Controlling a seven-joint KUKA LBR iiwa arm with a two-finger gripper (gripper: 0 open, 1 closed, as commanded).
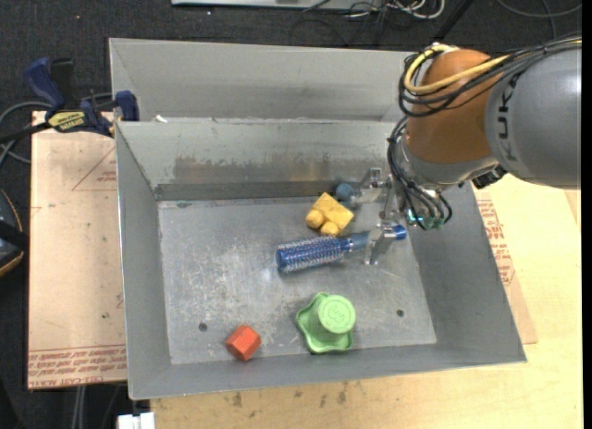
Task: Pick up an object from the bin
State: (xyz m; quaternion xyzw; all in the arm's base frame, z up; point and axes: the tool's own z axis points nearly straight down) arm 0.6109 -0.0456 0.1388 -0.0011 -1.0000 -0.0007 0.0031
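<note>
So the arm [546, 113] comes in from the right, and the jaws hang low over the right-middle of the bin [139, 261], close to the back wall. They look spread to me: one finger [372, 182] sits up near the back and the other is down by the floor. Nothing is pinched between them as far as I can see.

The closest thing is a blue brush [314, 253] with a bristly cylinder head. It lies almost flat across the middle of the bin, with its handle pointing right. The handle end runs right up to the lower finger. I can't tell if they actually touch.

The crowding is on the left side of the jaws. A lumpy yellow piece [330, 214] sits just above the brush and just beside the jaws. A small grey-blue bit [344, 191] is tucked behind it, near the back wall.

Further off, a green ruffled cap-looking thing [326, 323] sits near the front wall below the brush. A little red block [243, 342] is off to its left, well apart from everything else.
</note>
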